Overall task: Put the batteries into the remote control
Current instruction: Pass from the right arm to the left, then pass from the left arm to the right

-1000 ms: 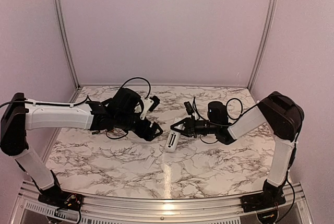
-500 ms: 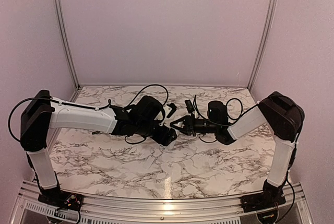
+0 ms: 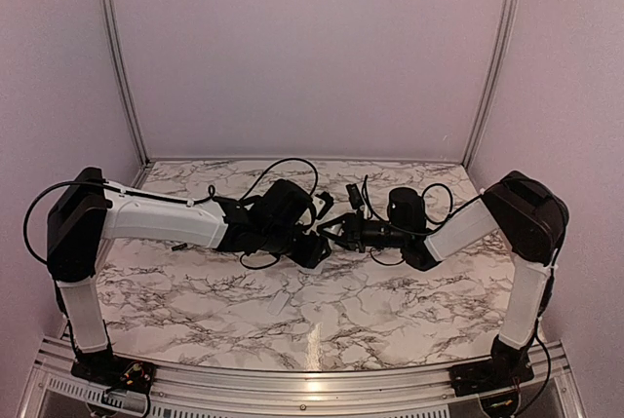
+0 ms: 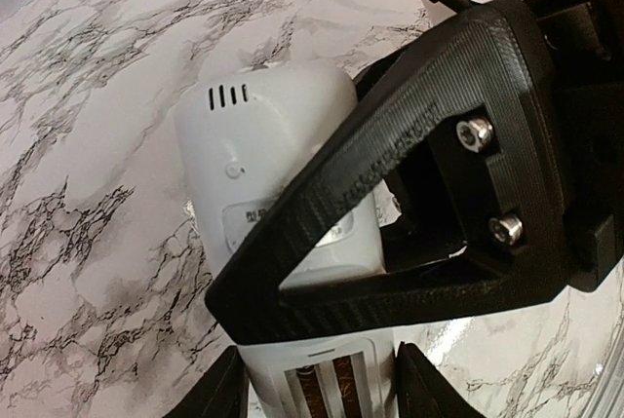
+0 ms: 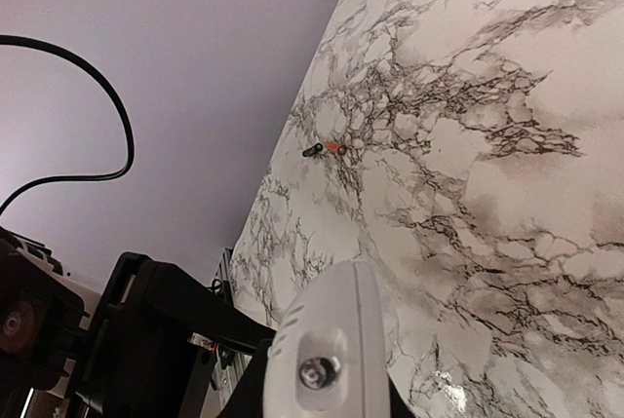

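The marble table [image 3: 195,301] carries everything. The left arm [image 3: 166,223] and right arm [image 3: 463,228] meet at the centre of the overhead frame. The right end effector [image 3: 338,233] looks clamped on the remote control [image 4: 263,165], with one black finger crossing the white body diagonally in the left wrist view. The left end effector [image 4: 322,394] straddles the remote's lower end at the bottom edge of that frame, a finger close on each side; I cannot tell whether it presses. The remote is back up, and its battery bay [image 4: 327,379] is uncovered at bottom centre. Two brownish strips show inside, cells or contacts. One battery [image 5: 327,149] lies loose on the table, near the centre of the right wrist frame, well apart from the remote. The step in hand looks like steadying the remote for loading. Next, one end effector must release and fetch that battery while the other holds the bay upward.
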Motion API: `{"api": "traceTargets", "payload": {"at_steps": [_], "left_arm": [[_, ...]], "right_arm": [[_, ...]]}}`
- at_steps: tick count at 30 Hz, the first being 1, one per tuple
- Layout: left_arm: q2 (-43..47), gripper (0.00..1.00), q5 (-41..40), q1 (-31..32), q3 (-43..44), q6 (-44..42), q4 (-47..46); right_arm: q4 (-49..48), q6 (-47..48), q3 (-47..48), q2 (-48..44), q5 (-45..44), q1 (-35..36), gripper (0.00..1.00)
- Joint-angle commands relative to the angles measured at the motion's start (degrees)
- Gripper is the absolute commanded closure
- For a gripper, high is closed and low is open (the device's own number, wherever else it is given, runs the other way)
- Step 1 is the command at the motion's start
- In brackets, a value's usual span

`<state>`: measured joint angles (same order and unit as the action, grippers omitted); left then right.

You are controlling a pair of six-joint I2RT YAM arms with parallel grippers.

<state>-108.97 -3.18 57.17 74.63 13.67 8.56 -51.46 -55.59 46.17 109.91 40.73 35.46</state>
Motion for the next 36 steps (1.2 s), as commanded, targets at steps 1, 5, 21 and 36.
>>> {"api": "traceTargets", "payload": {"at_steps": [1, 5, 21, 36], "left_arm": [[-1.9, 0.48, -2.04, -0.43, 1.14, -0.84, 3.3], [-2.21, 0.35, -2.3, -0.56, 1.25, -0.09, 3.26], [0.5, 0.74, -1.37, -1.18, -0.13, -4.69, 4.19], [2.66, 0.74, 1.84, -1.36, -1.51, -15.61, 7.3]], "right_arm": [[-3.08, -1.9, 0.79, -2.05, 1.53, 0.48, 1.0], [-3.06, -2.0, 0.65, -2.73, 1.3, 0.53, 1.0], [1.24, 0.3, 0.29, -3.93, 3.98, -0.37, 0.64], [6.18, 3.28, 0.54, -4.59, 7.71, -0.4, 0.8]]}}
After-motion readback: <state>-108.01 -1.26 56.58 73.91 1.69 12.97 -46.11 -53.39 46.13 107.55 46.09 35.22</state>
